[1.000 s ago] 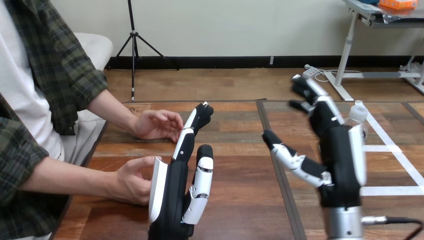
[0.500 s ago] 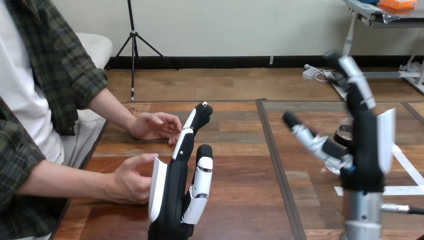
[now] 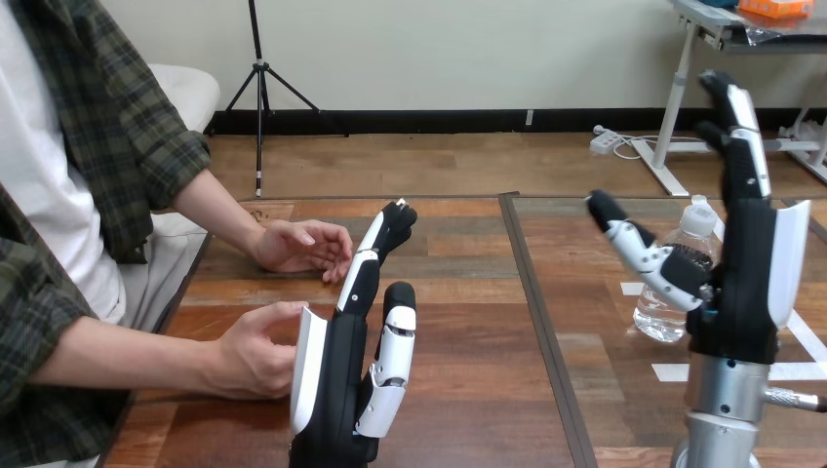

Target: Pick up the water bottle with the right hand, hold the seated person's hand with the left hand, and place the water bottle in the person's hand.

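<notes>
Right hand [image 3: 741,292] stands raised at the right side of the wooden table [image 3: 468,390], its fingers straight and pointing up, its thumb spread out toward the left, holding nothing. Just beyond it the clear water bottle [image 3: 663,314] stands upright on the table, white cap on, partly hidden behind the thumb and palm; whether the hand touches it cannot be told. White tape strips [image 3: 671,371] lie on the table near the bottle's foot.

Left hand [image 3: 336,370] reaches forward at the near centre, turned edge-on, fingers straight and close together, empty. The person's nearer hand [image 3: 249,351] sits loosely curled just beside its white back shell, on the left. The person's farther hand [image 3: 302,244] rests on the table just left of the left hand's fingertips.
</notes>
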`<state>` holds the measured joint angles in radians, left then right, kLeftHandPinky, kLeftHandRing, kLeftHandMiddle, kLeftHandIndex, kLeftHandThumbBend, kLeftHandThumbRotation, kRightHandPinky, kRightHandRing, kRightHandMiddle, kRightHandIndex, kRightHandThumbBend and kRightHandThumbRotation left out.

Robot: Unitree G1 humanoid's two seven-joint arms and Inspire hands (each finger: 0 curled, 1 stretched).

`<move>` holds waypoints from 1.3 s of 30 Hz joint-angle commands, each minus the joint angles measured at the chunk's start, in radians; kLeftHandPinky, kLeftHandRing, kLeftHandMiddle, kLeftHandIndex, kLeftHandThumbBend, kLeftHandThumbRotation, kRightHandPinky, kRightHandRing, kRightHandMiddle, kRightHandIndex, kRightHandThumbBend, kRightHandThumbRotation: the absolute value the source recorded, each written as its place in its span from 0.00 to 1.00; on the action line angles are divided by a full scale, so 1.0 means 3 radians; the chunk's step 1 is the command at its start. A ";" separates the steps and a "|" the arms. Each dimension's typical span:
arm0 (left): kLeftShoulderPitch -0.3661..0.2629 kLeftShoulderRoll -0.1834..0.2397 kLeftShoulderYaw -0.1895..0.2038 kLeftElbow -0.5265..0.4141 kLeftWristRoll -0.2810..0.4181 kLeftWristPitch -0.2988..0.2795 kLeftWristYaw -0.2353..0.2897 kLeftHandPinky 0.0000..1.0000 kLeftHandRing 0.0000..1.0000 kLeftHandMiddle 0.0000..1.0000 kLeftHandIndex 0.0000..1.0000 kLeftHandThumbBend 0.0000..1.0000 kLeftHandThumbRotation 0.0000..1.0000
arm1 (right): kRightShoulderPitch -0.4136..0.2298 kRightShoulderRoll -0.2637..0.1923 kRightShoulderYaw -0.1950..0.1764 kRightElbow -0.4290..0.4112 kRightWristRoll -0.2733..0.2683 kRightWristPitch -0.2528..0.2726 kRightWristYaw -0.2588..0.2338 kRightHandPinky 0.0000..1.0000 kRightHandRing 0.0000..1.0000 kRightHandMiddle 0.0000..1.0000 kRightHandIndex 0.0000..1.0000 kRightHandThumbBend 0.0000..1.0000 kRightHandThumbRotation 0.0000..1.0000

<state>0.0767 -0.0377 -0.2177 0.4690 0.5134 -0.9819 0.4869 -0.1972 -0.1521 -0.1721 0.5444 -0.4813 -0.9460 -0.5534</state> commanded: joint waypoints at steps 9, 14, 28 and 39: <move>-0.0168 -0.0003 0.0014 0.0018 -0.0030 -0.0045 -0.0005 0.91 0.88 0.89 0.91 0.05 1.00 | -0.0298 -0.0172 0.0031 0.0180 -0.0106 0.0246 -0.0321 0.97 1.00 0.99 0.92 0.79 0.44; -0.0167 -0.0003 0.0012 0.0006 -0.0048 -0.0036 -0.0025 0.91 0.88 0.89 0.91 0.05 1.00 | -0.0330 -0.0211 0.0055 0.0257 -0.0063 0.0266 -0.0349 0.99 1.00 1.00 0.92 0.80 0.45; -0.0184 0.0005 0.0028 0.0027 -0.0048 -0.0045 -0.0027 0.90 0.88 0.89 0.91 0.06 1.00 | -0.0453 -0.0320 0.0095 0.0513 0.0009 0.0345 -0.0410 1.00 1.00 1.00 0.94 0.82 0.47; -0.0203 0.0021 0.0039 0.0031 -0.0028 -0.0057 -0.0018 0.88 0.87 0.88 0.92 0.05 1.00 | -0.0565 -0.0376 0.0118 0.0727 0.0089 0.0468 -0.0410 1.00 1.00 1.00 0.95 0.85 0.48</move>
<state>0.0748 -0.0358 -0.2137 0.4761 0.5097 -0.9820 0.4791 -0.2763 -0.2436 -0.1512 0.7374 -0.4660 -0.8216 -0.6723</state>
